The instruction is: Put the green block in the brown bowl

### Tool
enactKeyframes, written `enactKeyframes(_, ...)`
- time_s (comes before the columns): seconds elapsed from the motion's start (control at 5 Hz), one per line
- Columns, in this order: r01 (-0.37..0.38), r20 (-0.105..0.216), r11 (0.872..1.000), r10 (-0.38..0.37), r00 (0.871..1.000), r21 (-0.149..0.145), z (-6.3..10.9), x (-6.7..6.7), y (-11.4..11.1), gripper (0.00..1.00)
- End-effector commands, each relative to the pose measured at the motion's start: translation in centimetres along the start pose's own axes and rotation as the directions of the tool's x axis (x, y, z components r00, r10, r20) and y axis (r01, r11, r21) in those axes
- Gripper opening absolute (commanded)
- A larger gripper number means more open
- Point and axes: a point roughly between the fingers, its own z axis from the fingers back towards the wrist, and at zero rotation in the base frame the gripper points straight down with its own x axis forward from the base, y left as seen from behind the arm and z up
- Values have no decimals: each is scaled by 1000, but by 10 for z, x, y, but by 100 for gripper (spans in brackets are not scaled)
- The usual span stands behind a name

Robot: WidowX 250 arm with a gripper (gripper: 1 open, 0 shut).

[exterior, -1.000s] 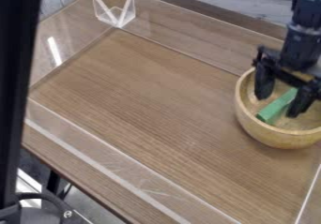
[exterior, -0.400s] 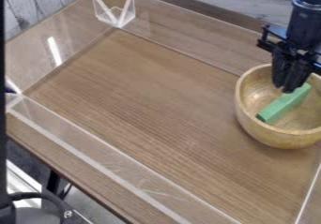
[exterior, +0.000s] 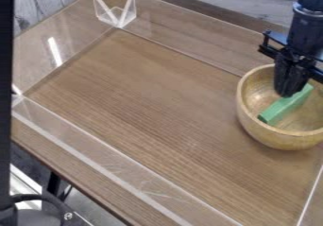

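Single overhead-angled view of a wooden tabletop [exterior: 139, 97] ringed by low clear plastic walls. The round, thick-walled, light tan wooden bowl [exterior: 267, 133] sits at about 3 o'clock in the frame, close to the right edge. Inside it lies the long, flat, bright green rectangular block [exterior: 289, 107], tilted: its lower end rests toward the bowl's floor at 7 o'clock, and its upper end leans toward the rim at 1 o'clock. The black robot gripper [exterior: 293, 86] hangs nose-down over the bowl's 12 o'clock half, fingers drawn close together into a narrow dark column. Its tips are just above or at the block's upper end; contact cannot be judged. The fingers look nearly closed, with nothing seen between them. A small folded clear plastic piece [exterior: 113, 10] stands at 11 o'clock, well apart.
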Motion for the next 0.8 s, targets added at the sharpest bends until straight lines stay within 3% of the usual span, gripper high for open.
enactKeyframes(0.0, -4, 65, 1000, 4, 998, -2, 24, 3, 0, 100)
enactKeyframes(0.2, -9, 74, 1000, 10, 997, -6, 29, 0, 1, 100)
enactKeyframes(0.4, -21, 110, 1000, 21, 994, -3, 45, -5, 3, 100)
enactKeyframes(0.6, -52, 179, 999, 51, 983, 6, 74, -17, 12, 100)
